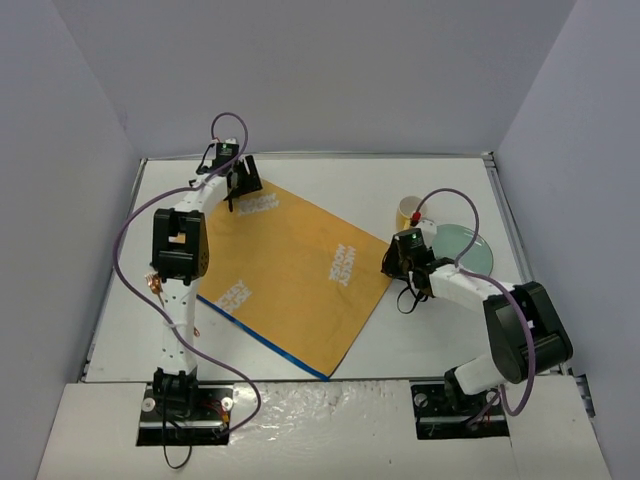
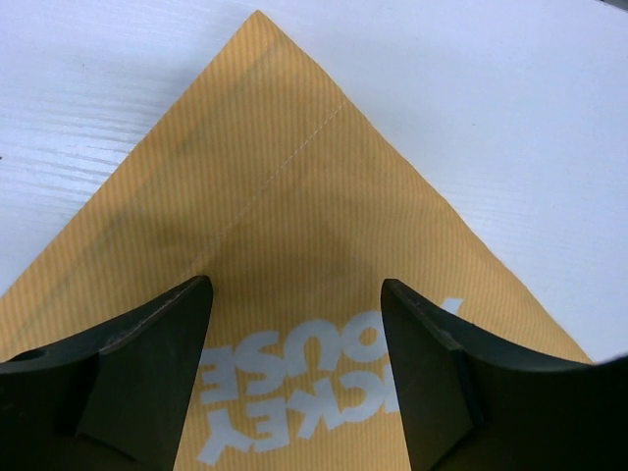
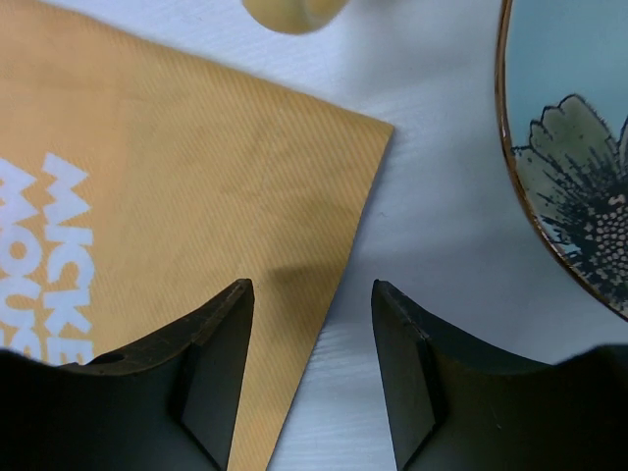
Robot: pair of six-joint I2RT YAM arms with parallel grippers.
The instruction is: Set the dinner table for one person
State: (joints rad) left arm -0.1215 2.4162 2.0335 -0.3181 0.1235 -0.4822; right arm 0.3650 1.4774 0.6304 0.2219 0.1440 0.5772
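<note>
The white dinner table (image 1: 330, 175) holds an orange-yellow cloth (image 1: 290, 270) with a blue edge and white lettering, laid out flat at an angle. My left gripper (image 1: 243, 186) is open over the cloth's far corner (image 2: 257, 20), with nothing between its fingers (image 2: 157, 363). My right gripper (image 1: 392, 262) is open over the cloth's right corner (image 3: 378, 128), one finger above the cloth (image 3: 147, 245) and one above bare table (image 3: 432, 245). A pale green plate (image 1: 465, 248) with a flower pattern (image 3: 579, 167) lies to the right. A yellow cup (image 1: 408, 210) stands behind it.
Pale lavender-grey walls (image 1: 80, 150) close the table on three sides. A metal rail (image 1: 505, 215) runs along the right edge. The yellow cup's base shows at the top of the right wrist view (image 3: 292, 12).
</note>
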